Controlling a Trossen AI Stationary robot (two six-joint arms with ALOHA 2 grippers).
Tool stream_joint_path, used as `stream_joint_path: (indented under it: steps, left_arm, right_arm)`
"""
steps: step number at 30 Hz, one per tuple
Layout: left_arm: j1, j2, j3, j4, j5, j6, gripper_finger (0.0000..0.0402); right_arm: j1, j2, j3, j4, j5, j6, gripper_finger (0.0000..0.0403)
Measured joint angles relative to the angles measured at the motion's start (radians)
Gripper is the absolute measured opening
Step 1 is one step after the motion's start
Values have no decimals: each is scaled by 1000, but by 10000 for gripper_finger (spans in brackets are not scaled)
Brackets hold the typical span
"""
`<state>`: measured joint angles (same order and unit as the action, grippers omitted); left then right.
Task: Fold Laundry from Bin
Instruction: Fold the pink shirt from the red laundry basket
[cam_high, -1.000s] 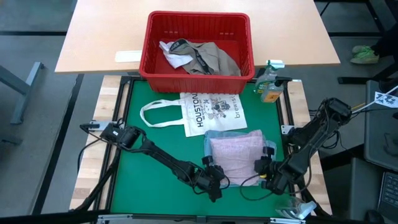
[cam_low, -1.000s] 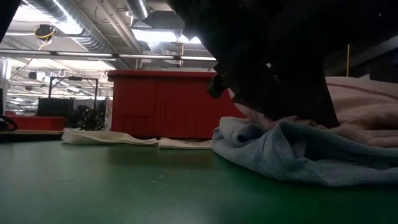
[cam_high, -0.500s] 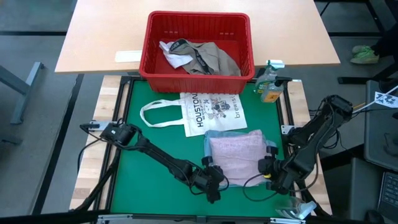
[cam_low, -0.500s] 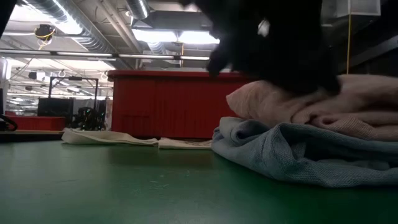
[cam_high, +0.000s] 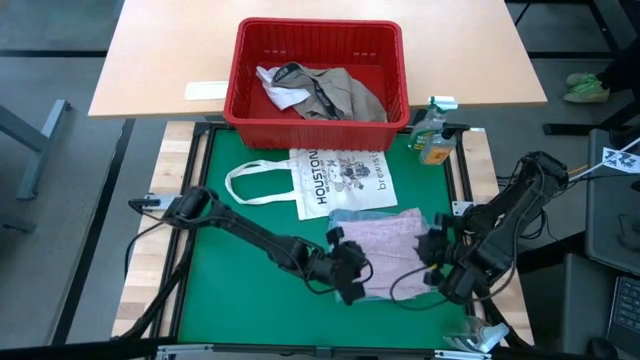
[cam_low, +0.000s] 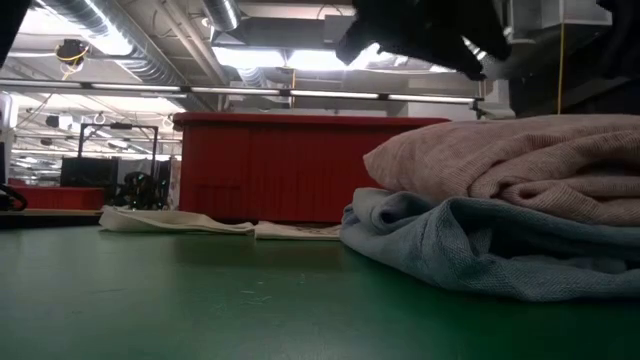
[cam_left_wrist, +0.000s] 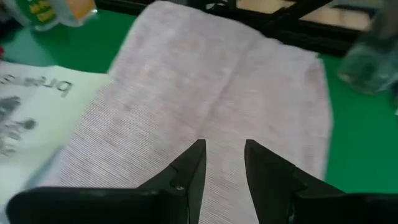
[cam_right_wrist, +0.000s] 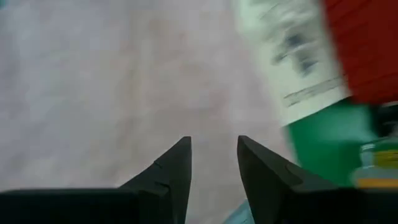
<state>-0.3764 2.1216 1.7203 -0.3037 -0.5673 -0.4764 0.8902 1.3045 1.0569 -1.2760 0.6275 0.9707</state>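
Two dark, slim, jointed arms. Black cables loop along each. Left claw (cam_left_wrist: 222, 163): two matte black fingers, wedge-shaped, tapering to blunt tips. Right claw (cam_right_wrist: 213, 160): same black tapered pair. Small yellow patch at the right wrist joint in the high view.

Fine-ribbed pale pink cloth (cam_high: 385, 252), matt green table mat (cam_high: 225, 300), red slotted plastic bin (cam_high: 318, 72), printed canvas tote (cam_high: 338, 178)

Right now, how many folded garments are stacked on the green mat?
2: the pale pink garment on top, the light blue garment directly beneath it. More laundry remains in the red bin.
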Motion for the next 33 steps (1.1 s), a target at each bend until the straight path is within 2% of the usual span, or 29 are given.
stream_joint_path:
  steps: [2,4,10,17,25,33]
  left_arm:
    - [19,0,0,-6,0,31,105]
    - [41,0,0,-10,0,53,105]
    - [109,14,0,-65,1,19,105]
    - [158,86,0,-127,40,14,105]
    - [186,125,1,-123,55,14,105]
    - [186,123,1,-127,62,15,105]
  right_arm:
    - [-27,0,-7,-5,68,0,131]
    - [-66,0,-20,-3,80,0,131]
    - [-178,0,-134,97,6,0,131]
    - [-266,0,-333,194,-14,-6,131]
    - [-295,-3,-473,389,-33,-5,131]
    - [-295,-1,-472,396,-43,-6,131]
